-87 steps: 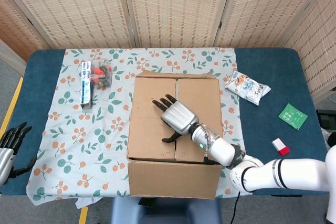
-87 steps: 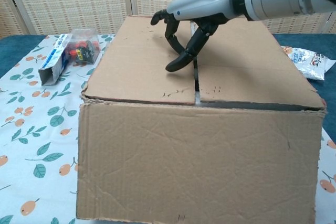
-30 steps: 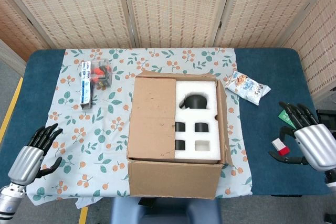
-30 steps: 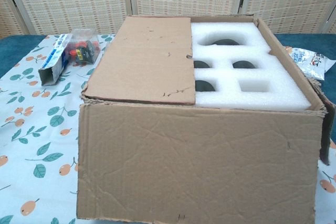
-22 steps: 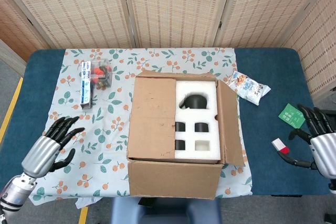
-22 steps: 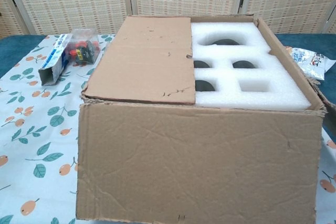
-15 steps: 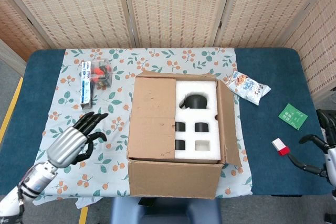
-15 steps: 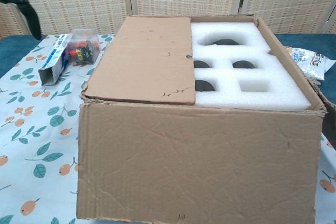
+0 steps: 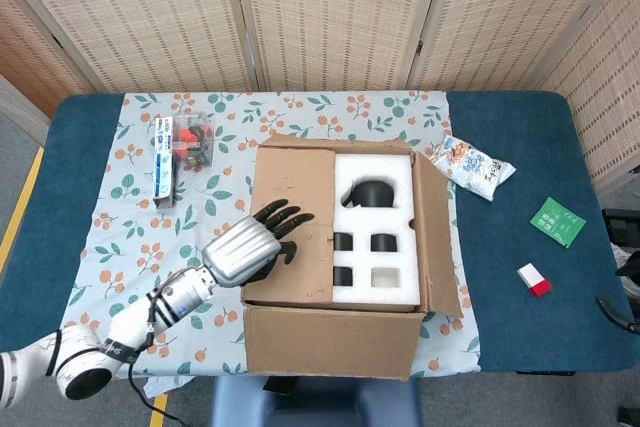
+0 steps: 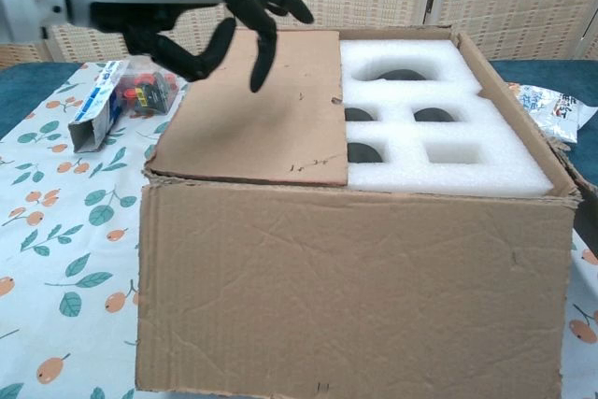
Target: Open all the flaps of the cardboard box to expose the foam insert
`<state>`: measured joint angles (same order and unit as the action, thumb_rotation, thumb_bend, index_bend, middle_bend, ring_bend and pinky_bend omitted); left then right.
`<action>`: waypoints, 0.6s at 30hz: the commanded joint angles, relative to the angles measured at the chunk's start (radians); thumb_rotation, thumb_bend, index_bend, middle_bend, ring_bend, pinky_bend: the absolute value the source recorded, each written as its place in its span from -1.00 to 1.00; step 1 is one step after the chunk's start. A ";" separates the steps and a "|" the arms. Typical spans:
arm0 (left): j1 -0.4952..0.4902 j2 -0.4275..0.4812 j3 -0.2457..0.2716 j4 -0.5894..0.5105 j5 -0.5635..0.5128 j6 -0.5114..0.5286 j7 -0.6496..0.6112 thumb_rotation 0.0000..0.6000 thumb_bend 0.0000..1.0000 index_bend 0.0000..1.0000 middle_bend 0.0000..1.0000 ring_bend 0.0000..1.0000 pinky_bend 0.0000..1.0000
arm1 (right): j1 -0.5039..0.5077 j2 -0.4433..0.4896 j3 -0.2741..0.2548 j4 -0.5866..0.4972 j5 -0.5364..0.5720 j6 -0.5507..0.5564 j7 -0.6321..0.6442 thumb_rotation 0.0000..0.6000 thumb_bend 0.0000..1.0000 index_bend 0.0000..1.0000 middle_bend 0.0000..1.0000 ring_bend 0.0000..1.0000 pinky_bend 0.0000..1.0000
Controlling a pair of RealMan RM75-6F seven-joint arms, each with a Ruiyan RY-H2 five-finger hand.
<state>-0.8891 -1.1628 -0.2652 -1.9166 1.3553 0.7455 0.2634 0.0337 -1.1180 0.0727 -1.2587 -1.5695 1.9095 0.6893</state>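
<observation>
The cardboard box [image 9: 335, 337] stands mid-table. Its left top flap [image 9: 290, 197] lies flat and closed. The right flap [image 9: 437, 237] is folded outward, baring the white foam insert [image 9: 375, 232] with dark items in its cut-outs. My left hand [image 9: 250, 244] hovers over the near part of the left flap, fingers spread and holding nothing. The chest view shows the left hand [image 10: 201, 21] above the left flap [image 10: 262, 109] with fingers curved down, beside the foam insert [image 10: 439, 151]. Of my right hand [image 9: 618, 315], only a dark finger shows at the right edge.
A blue-white carton [image 9: 163, 159] and a clear pack of red items [image 9: 194, 140] lie at the back left on the floral cloth [image 9: 150, 277]. A snack bag [image 9: 470, 165], a green packet [image 9: 558, 221] and a small red-white item [image 9: 534, 279] lie to the right.
The right flap was closed under my right hand and now lies open; that hand withdrew to the right edge. My left hand swept from the left table edge to above the left flap.
</observation>
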 commanded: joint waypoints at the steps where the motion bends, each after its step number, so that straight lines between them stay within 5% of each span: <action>1: -0.080 -0.109 -0.026 0.091 -0.025 -0.036 -0.006 1.00 1.00 0.02 -0.79 -1.00 -1.00 | -0.012 0.005 0.010 0.018 0.014 -0.015 0.029 0.18 -0.47 0.05 -1.00 -1.00 -1.00; 18: -0.206 -0.244 -0.004 0.262 -0.097 -0.074 -0.019 1.00 1.00 -0.02 -0.81 -1.00 -1.00 | -0.038 0.015 0.026 0.044 -0.004 -0.033 0.099 0.18 -0.47 0.05 -1.00 -1.00 -1.00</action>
<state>-1.0924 -1.4041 -0.2721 -1.6577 1.2613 0.6701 0.2454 -0.0042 -1.1036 0.0981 -1.2156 -1.5732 1.8786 0.7870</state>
